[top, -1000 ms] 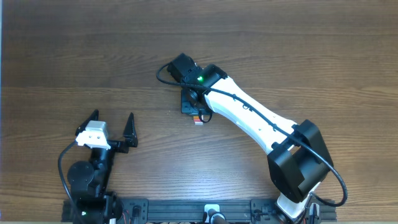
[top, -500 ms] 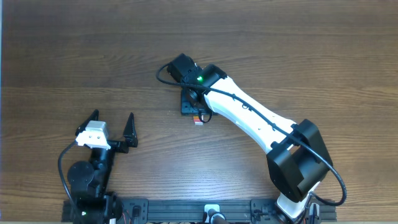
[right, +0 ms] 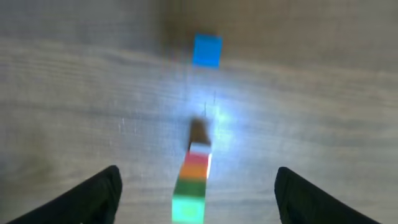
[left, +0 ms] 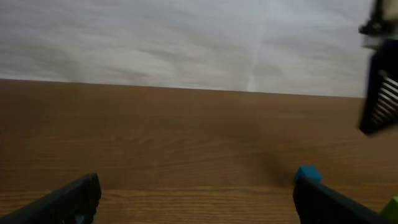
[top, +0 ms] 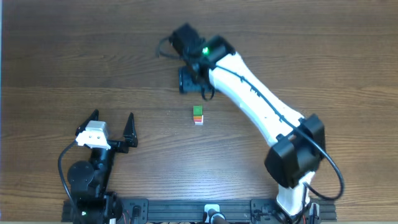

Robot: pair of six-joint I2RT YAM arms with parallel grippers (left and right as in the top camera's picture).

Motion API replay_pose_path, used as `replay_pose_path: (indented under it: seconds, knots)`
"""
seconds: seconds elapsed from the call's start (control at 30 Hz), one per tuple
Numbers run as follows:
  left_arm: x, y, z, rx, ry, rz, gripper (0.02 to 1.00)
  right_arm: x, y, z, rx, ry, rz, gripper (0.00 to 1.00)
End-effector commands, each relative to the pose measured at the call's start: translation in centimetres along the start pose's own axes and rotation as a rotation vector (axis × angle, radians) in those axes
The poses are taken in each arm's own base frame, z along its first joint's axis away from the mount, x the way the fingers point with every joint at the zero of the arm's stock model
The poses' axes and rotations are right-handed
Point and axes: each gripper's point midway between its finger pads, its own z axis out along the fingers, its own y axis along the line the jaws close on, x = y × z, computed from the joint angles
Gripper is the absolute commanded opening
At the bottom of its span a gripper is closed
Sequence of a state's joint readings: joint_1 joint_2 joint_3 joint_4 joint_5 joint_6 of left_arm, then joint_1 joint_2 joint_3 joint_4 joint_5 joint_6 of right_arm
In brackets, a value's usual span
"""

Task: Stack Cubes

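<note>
A small stack of cubes (top: 198, 115) stands mid-table, green on top, then orange-red, then white at the bottom. In the right wrist view the stack (right: 193, 186) rises between my open right gripper's (right: 198, 186) fingers, well below them. A single blue cube (right: 206, 50) lies on the wood a short way beyond the stack. My right gripper (top: 189, 81) hangs lifted above the table, holding nothing. At the near left my left gripper (top: 112, 118) stands open and empty. From the left wrist the blue cube (left: 308, 174) and a green corner of the stack (left: 392, 205) show far off.
The dark wooden table (top: 74, 50) is bare around the cubes. The right arm's white link (top: 255, 106) slants across the right half of the table. A pale wall (left: 186, 37) rises behind the far table edge.
The right gripper has lifted off the stack and moved away from it, up the picture. The stack, earlier covered by the gripper, now stands free with the green cube on top.
</note>
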State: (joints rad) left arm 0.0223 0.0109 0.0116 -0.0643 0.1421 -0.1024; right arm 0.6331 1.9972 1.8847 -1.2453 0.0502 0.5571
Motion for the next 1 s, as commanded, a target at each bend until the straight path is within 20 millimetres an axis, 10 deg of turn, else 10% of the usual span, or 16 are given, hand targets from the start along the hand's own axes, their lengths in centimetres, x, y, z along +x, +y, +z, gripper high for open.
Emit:
replay_pose_path:
  seconds: [0.03, 0.47, 1.0]
  knots:
    - [0.1, 0.3, 0.0, -0.011, -0.001, -0.011, 0.998, -2.5, -0.5, 3.8, 0.041, 0.023, -0.052, 0.755]
    - [0.1, 0.3, 0.0, -0.011, -0.001, -0.011, 1.0, -2.8, -1.3, 12.8, 0.025, 0.136, -0.017, 0.671]
    - [0.1, 0.3, 0.0, -0.011, -0.001, -0.011, 0.998, -2.9, -1.2, 14.6, 0.029, 0.14, -0.006, 0.634]
